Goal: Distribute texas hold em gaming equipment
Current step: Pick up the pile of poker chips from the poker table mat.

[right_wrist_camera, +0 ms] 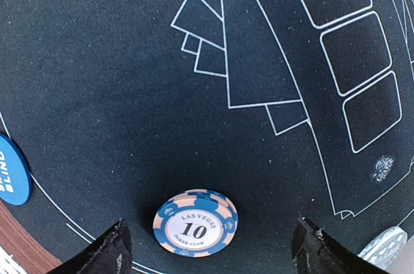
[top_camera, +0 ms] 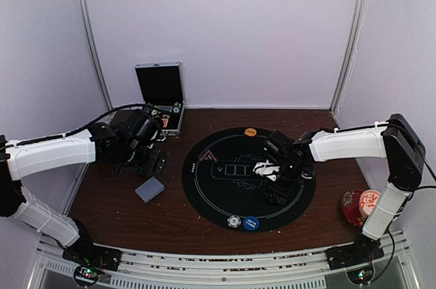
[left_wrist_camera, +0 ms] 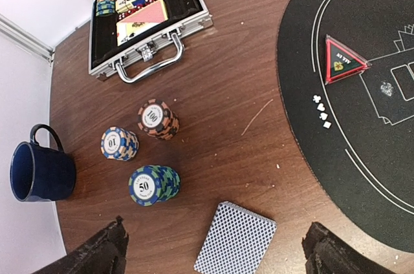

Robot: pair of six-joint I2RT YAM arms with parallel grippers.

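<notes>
The chips (right_wrist_camera: 195,222) marked 10, one or a small pile, hard to tell, lie on the black mat (right_wrist_camera: 97,61). They sit between the wide-apart fingers of the right gripper (right_wrist_camera: 211,222), and nothing touches them. The blue button disc (right_wrist_camera: 10,177) is at their eight o'clock. The left gripper (left_wrist_camera: 218,223) hangs wide open over the card deck (left_wrist_camera: 236,245). Three chip stacks (left_wrist_camera: 152,185) stand at the deck's eleven o'clock.

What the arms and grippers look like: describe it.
The left arm and right arm have white shells with black joints. The left gripper and right gripper are black, with dark rough-textured fingers. A black cable loops along the left arm.
</notes>
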